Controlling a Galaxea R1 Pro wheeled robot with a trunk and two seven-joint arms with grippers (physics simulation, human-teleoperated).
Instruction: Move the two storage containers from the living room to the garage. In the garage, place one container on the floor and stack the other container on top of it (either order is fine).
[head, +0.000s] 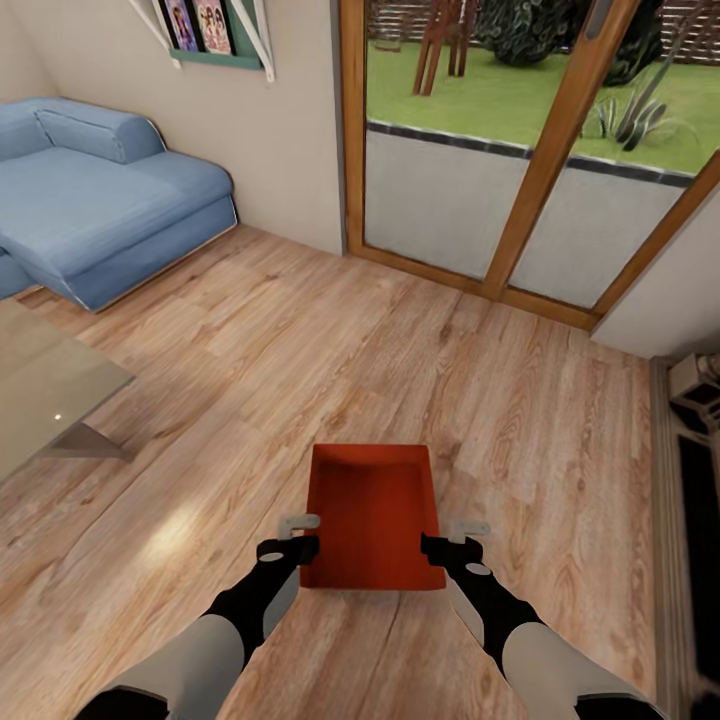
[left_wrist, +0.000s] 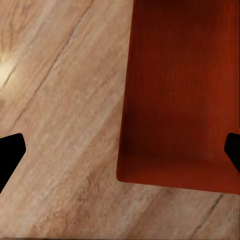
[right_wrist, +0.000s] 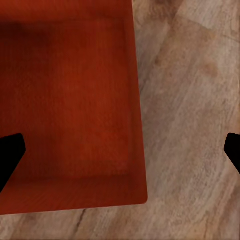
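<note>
Head view puts one orange-red open rectangular bin (head: 372, 515) on the light wood plank floor (head: 250, 400), between your arms. Your left hand (head: 299, 535) and right hand (head: 455, 538) hang spread at its near corners, each straddling a side wall. Squeeze unevenly and the flared wall could slip or the bin twist.

The head view looks steeply down and forward from high up, over both arms toward the glass doors (head: 530, 180). Each wrist view looks straight down from close above. All three share the orange-red storage container (head: 374, 515) (left_wrist: 182, 95) (right_wrist: 67, 105) and the wood plank floor (head: 300, 350) (left_wrist: 60, 100) (right_wrist: 195, 110).
</note>
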